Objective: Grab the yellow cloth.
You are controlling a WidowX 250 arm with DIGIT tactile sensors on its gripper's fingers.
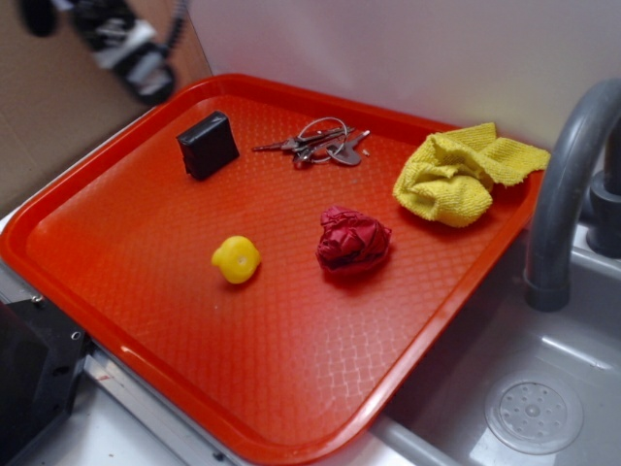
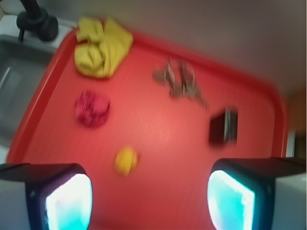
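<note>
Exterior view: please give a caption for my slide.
Open gripper hovers above red tray; yellow cloth lies untouched.

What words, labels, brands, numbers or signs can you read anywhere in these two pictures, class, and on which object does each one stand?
None can be read.
The black box, keys, yellow cloth, red wad, small yellow object and red tray show no legible text.
The wrist view is too blurred to show any fine print.
</note>
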